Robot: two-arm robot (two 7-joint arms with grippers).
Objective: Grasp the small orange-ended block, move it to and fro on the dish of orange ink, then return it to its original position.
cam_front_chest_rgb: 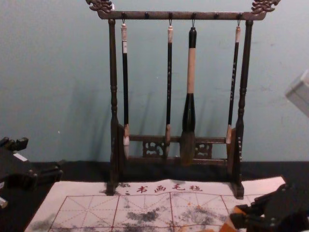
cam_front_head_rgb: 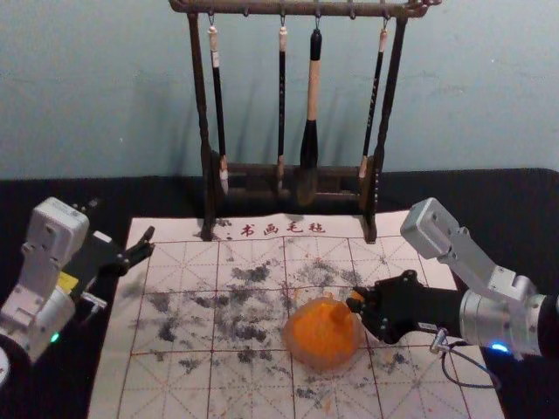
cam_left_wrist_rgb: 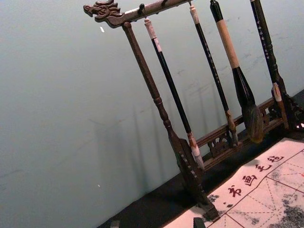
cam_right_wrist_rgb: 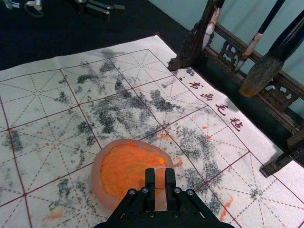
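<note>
Small block (cam_right_wrist_rgb: 160,180), orange-ended: gripped between the narrowed fingers of the right gripper (cam_front_head_rgb: 357,301), at the right side of the dish (cam_right_wrist_rgb: 97,176); contact with the ink, cannot tell. Orange ink (cam_front_head_rgb: 316,339): mostly leftward of the block — the coming strokes likely turn on that. Left gripper (cam_front_head_rgb: 150,241): idle, fingers apart, by the mat's (cam_front_head_rgb: 175,384) left edge.

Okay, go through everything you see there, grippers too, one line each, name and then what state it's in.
Block: held, by the dish's edge; contact unclear
Right gripper: closed on the block
Left gripper: open, near the mat's far left corner
Dish: holding orange ink
Mat: laid out, stained dark and orange
Brushes: hanging, bristles down
Rack: upright
</note>
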